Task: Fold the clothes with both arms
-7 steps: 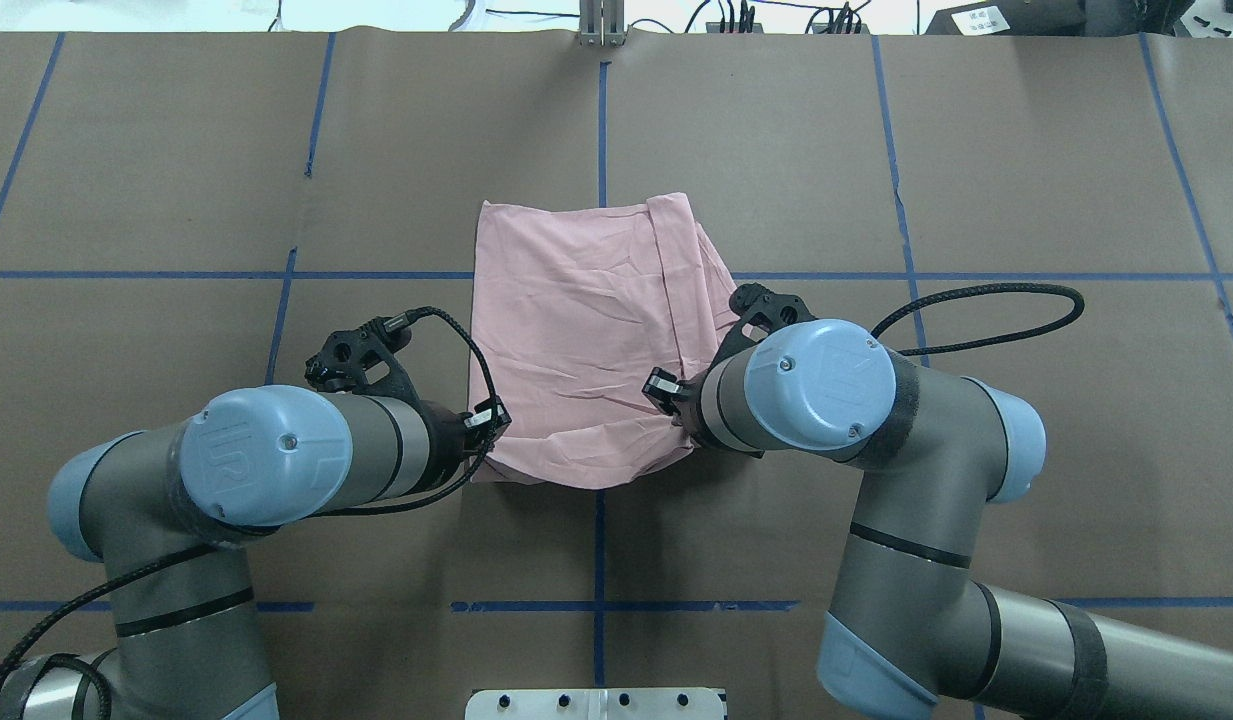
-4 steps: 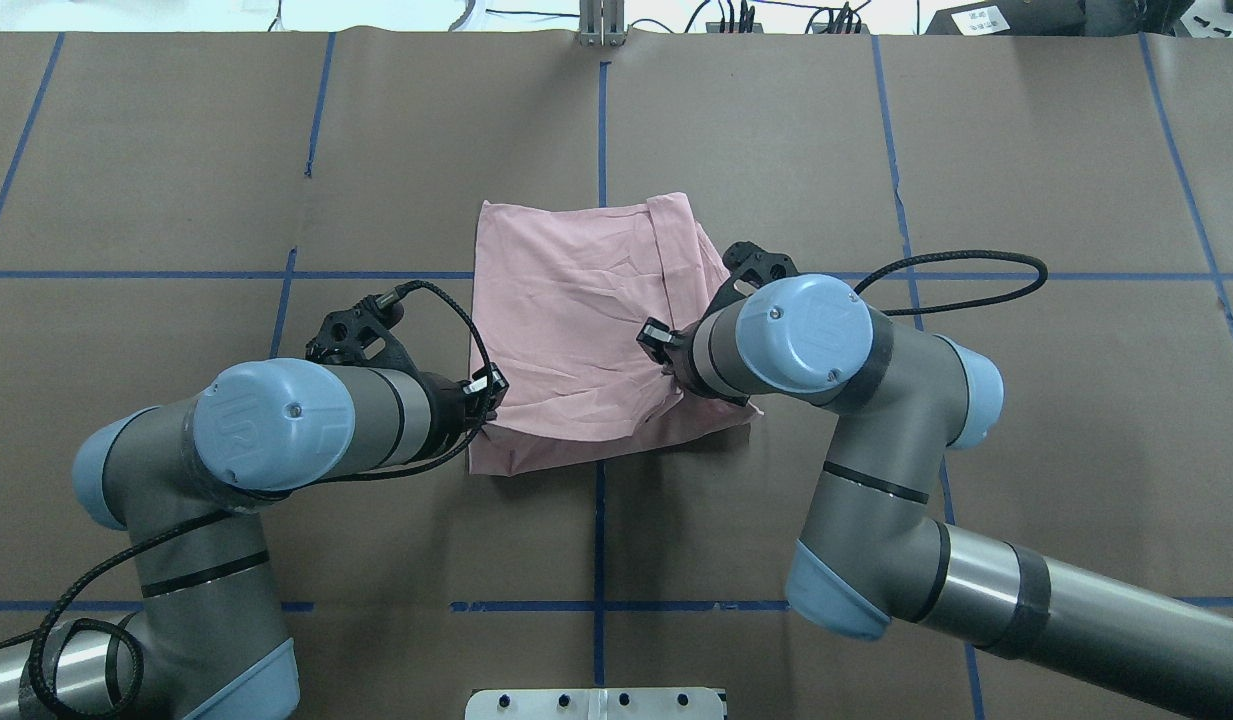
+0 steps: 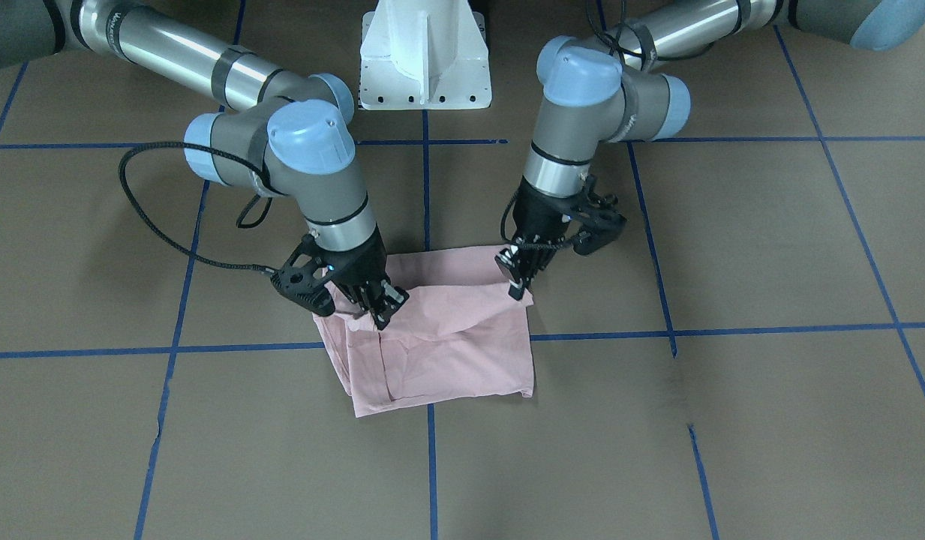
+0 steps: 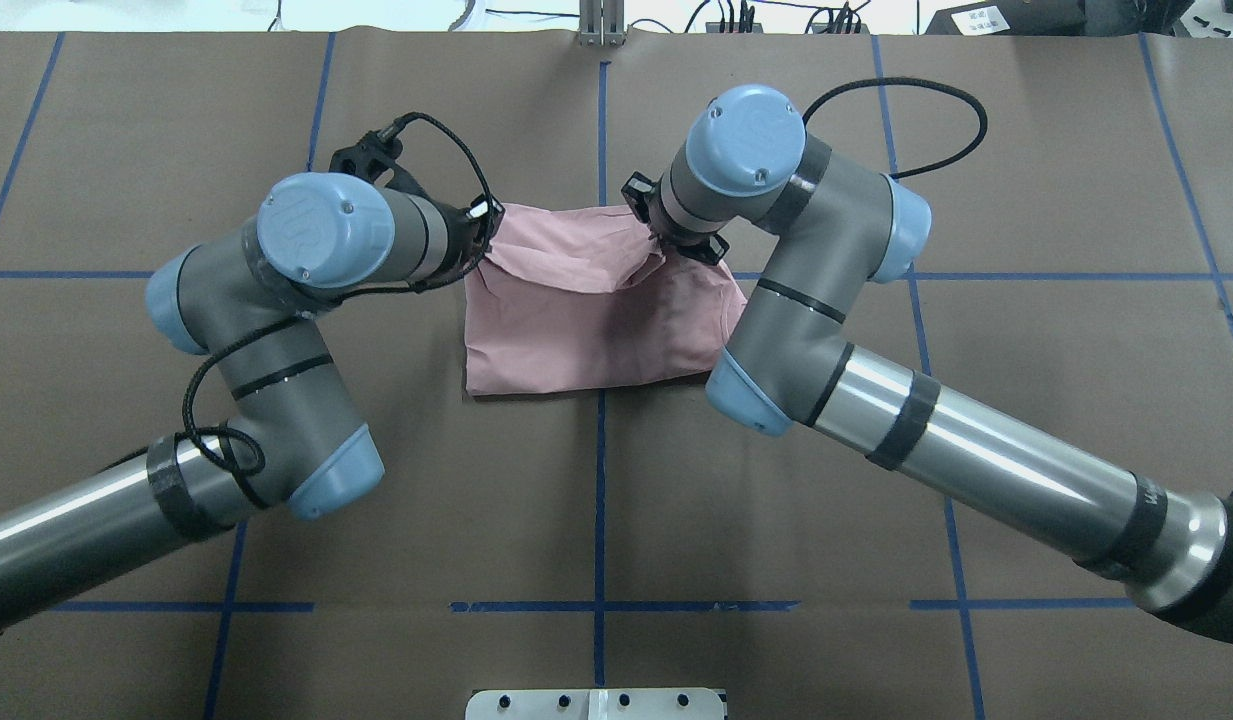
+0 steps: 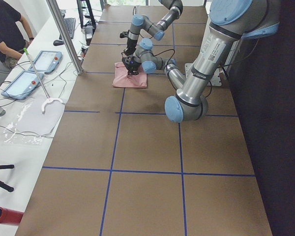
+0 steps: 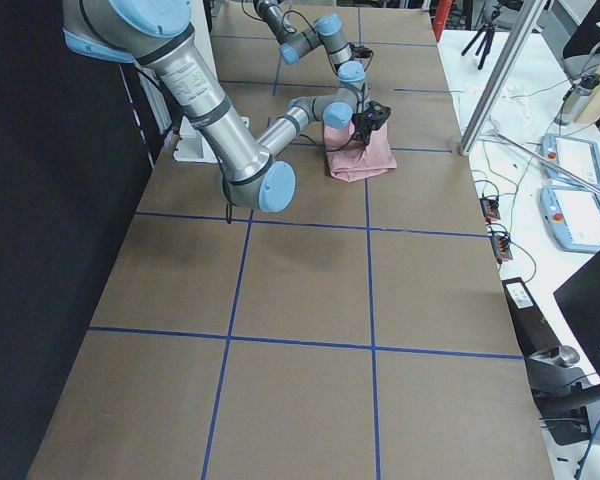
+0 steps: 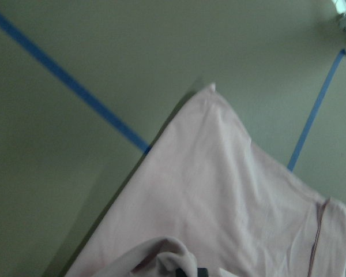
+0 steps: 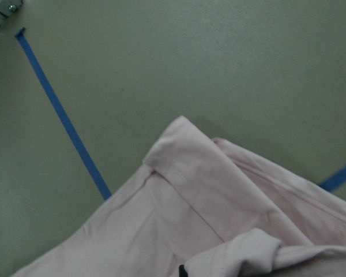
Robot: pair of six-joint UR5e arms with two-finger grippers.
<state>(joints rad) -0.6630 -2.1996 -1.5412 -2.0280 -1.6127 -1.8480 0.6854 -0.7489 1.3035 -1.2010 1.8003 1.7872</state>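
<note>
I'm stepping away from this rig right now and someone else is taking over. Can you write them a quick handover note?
Left gripper: shut on the shirt, at the left end of its raised edge.
Right gripper: shut on the same edge's right end.
Shirt: in the middle of the table, that edge held up, doubled over the flat lower layer.
Done: fold half formed.
Left: probably lay the edge down, release, check the fold is even.
</note>
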